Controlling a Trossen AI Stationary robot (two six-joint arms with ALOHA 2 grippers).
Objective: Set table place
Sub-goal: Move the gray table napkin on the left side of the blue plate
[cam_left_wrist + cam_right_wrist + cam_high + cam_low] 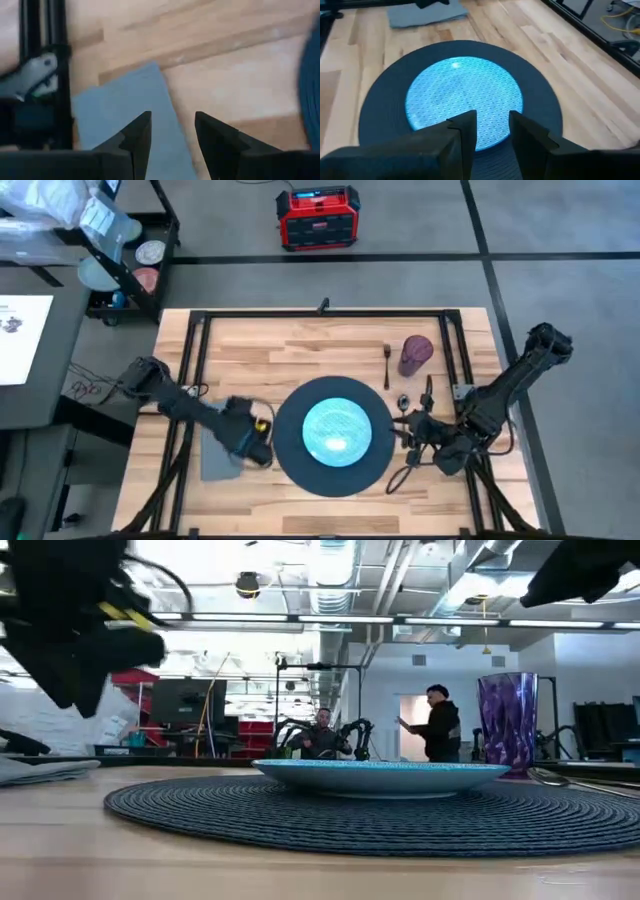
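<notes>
Left gripper [172, 135] hovers spread and empty over the napkin [220, 452].

Below its fingers, the napkin lies flat on the table [300, 340], just beside the mat [335, 435] carrying the plate [337, 428], probably placed for the fork [387, 362]. Right gripper [492, 130], parted, waits at the mat's right edge.

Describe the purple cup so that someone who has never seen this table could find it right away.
Start from the big dark grey round mat in the middle of the light wooden table, with the teal round plate on it. Look past the mat's far right edge: the purple cup stands there beside a metal fork. It is the only purple piece, and taller than the flat cutlery near it.
</notes>
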